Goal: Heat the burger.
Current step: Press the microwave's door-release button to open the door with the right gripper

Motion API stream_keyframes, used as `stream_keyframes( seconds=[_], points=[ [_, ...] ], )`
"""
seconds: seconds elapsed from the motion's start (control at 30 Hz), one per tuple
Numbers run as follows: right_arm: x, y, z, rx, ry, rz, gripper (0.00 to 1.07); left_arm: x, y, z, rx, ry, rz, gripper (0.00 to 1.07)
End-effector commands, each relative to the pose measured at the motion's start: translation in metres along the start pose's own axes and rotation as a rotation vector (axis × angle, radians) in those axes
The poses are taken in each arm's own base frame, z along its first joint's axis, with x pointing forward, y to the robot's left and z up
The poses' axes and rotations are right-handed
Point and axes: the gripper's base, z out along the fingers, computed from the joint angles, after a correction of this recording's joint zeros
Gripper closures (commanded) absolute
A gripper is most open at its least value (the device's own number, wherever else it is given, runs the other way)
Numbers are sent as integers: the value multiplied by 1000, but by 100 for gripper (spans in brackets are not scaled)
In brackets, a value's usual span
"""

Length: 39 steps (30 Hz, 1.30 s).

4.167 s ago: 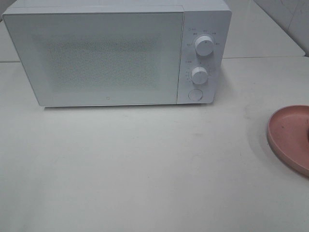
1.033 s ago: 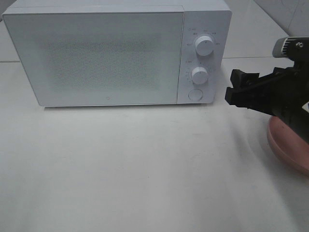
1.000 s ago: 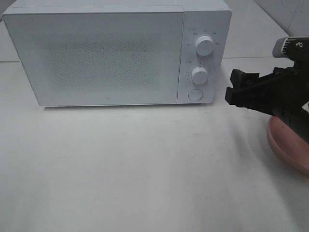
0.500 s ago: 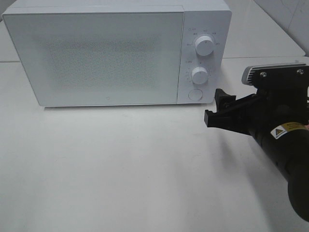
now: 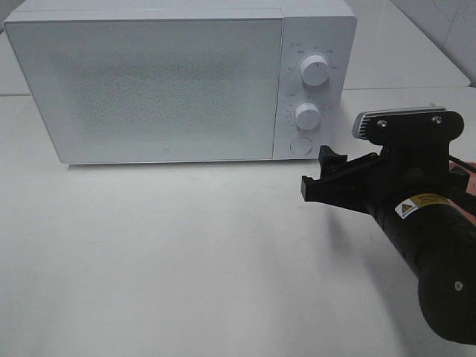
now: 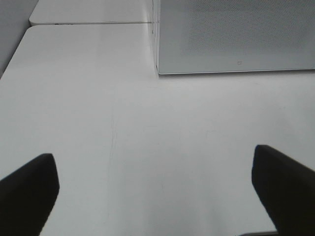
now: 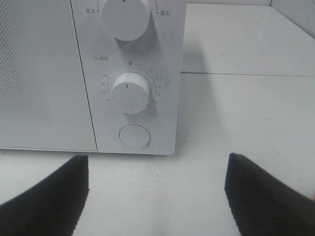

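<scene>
Near the one microwave's (image 5: 149,89) two knobs (image 5: 306,116) — one right end effector (image 5: 316,172), jaws apart.

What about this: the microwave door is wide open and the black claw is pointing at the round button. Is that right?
Not quite. The microwave door is shut, not open: the exterior high view shows it flat and flush against the front. The rest is right: the black claw is pointing at the round button.
</scene>
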Motion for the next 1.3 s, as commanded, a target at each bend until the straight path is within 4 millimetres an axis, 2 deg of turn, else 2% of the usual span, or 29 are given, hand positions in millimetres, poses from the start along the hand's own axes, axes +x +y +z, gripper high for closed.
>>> stream_keyframes(
  seconds=[0.03,0.1,0.2,0.27,0.37,0.43,0.5,0.53,0.57,0.63,0.73,0.8,0.87,0.9,0.93,0.97,1.0,1.03,1.1,1.3],
  points=[
    [-5,3,0,-6,-38,57,32,2,0,-3,4,-22,2,7],
    [-4,3,0,-12,-22,240,33,2,0,-3,4,-22,2,7],
    [-3,3,0,-13,-18,303,33,2,0,-3,4,-22,2,7],
    [-3,3,0,-16,-13,554,36,2,0,-3,4,-22,2,7],
    [-3,3,0,-16,-12,625,36,2,0,-3,4,-22,2,7],
    [-3,3,0,-17,-4,864,41,2,0,-3,4,-22,2,7],
    [-3,3,0,-17,-3,922,42,2,0,-3,4,-22,2,7],
    [-2,4,0,-15,6,1029,45,2,0,-3,4,-22,2,7],
    [-2,4,0,-15,6,1029,45,2,0,-3,4,-22,2,7],
    [1,5,0,-2,45,1171,51,2,0,-3,4,-22,2,7],
    [4,6,0,6,75,1256,53,2,0,-3,4,-22,2,7],
    [7,8,0,15,119,1369,66,2,0,-3,4,-22,2,7],
    [7,8,0,12,126,1390,70,2,0,-3,4,-22,2,7],
    [7,9,0,8,133,1430,81,2,0,-3,4,-22,2,7],
    [7,9,0,8,133,1430,81,2,0,-3,4,-22,2,7],
    [7,9,0,4,135,1438,86,2,0,-3,4,-22,2,7],
    [7,10,0,-3,140,1449,97,2,0,-3,4,-22,2,7],
    [7,10,0,-3,140,1449,97,2,0,-3,4,-22,2,7],
    [7,11,0,-5,148,1453,107,2,0,-3,4,-22,2,7],
    [10,11,0,19,175,1478,107,2,0,-3,4,-22,2,7]
  ],
)
